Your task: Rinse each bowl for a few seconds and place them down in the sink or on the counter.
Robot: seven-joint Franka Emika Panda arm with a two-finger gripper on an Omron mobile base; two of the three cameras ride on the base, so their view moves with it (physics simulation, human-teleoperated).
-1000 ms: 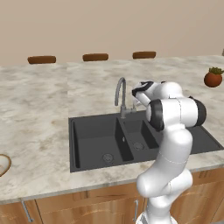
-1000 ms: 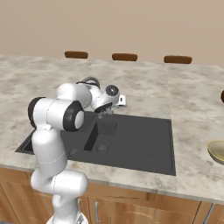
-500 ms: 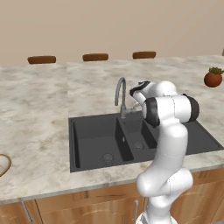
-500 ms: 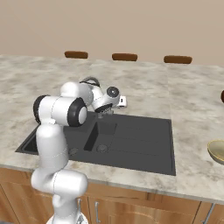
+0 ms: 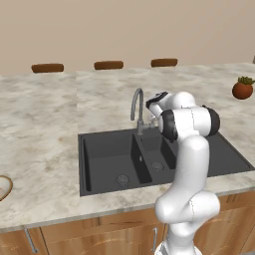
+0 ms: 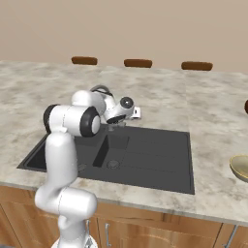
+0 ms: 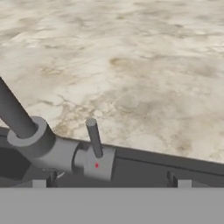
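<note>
claw (image 7: 111, 181): fingers spread wide, holding nothing, hovering just by the tap's (image 7: 26, 127) lever (image 7: 93, 138) | sink (image 5: 109, 162): black, two basins, sunk into the table (image 5: 45, 124) | bowls: one (image 5: 4, 187) at the table's left edge, olive one (image 6: 240, 166) at its right edge, both well away from the sink

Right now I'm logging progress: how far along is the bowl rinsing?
Nothing looks done yet: the sink basins hold no bowl, and both bowls sit at the counter edges, one in the left base view, one in the right. In hand: the open, empty gripper is at the tap lever. Left: water on, rinsing both bowls, placing them.
</note>
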